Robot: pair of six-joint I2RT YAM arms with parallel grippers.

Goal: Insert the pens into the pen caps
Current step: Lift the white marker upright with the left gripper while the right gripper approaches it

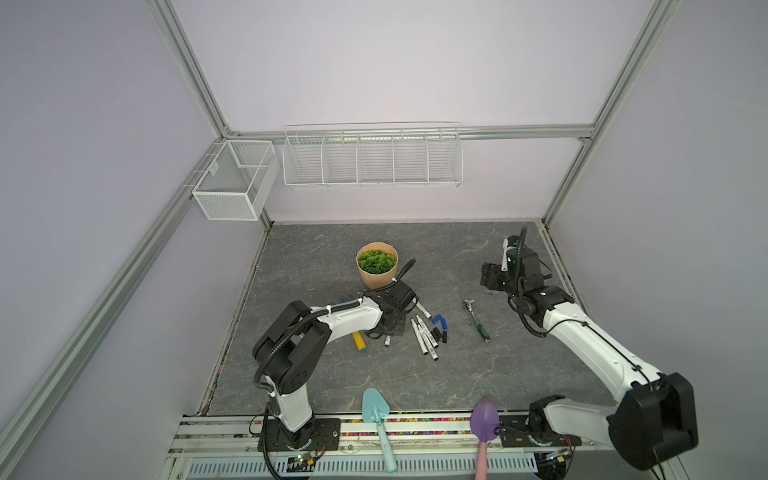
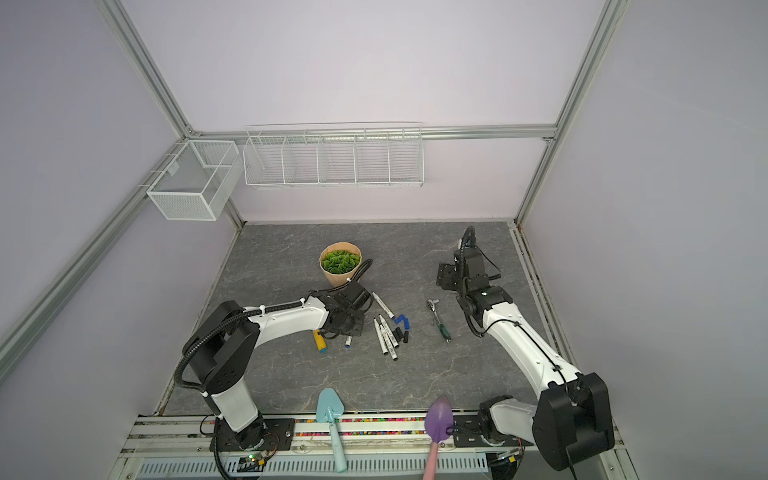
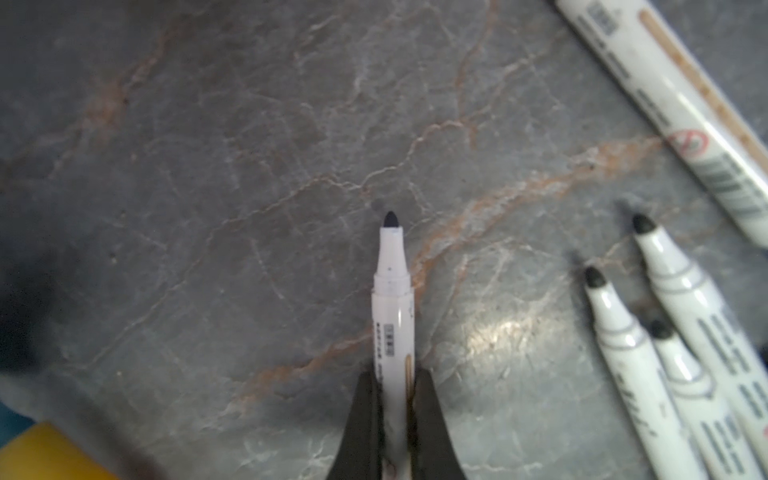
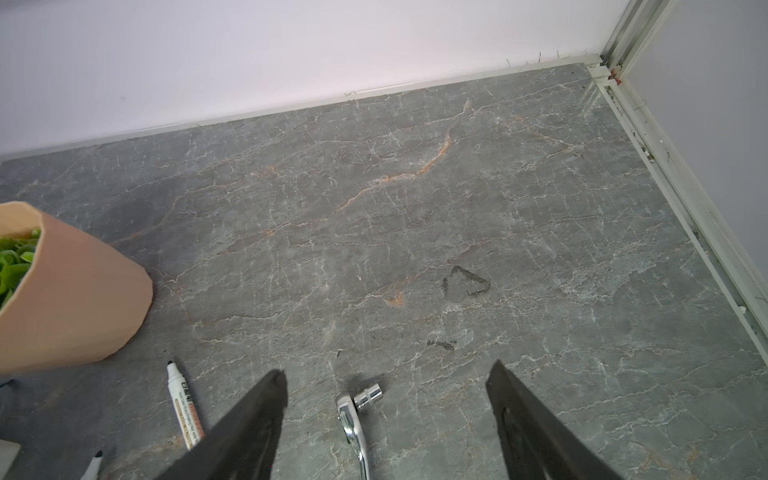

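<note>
Pens first: one slim white marker pen [image 3: 392, 299] with a dark tip is clamped between the closed jaws of the left end effector [image 3: 395, 386], its barrel running straight out along the fingers. In a top view its blue end plug [image 1: 387, 341] pokes out at six o'clock of the wrist, so its long axis runs roughly twelve to six.

Small blue and black plastic pen caps [image 1: 437, 320] lie on the grey marbled surface [image 1: 332, 382] at three o'clock of that end effector, beyond three loose white pens [image 1: 424, 338].

Jaws wide apart and empty, the right end effector [image 4: 387, 370] hangs over the head of a chrome green-handled ratchet [image 1: 476, 318]; the caps lie between seven and eight o'clock from it. The left arm is nearer the caps but occupied, so fetching a cap probably falls to the right.
</note>
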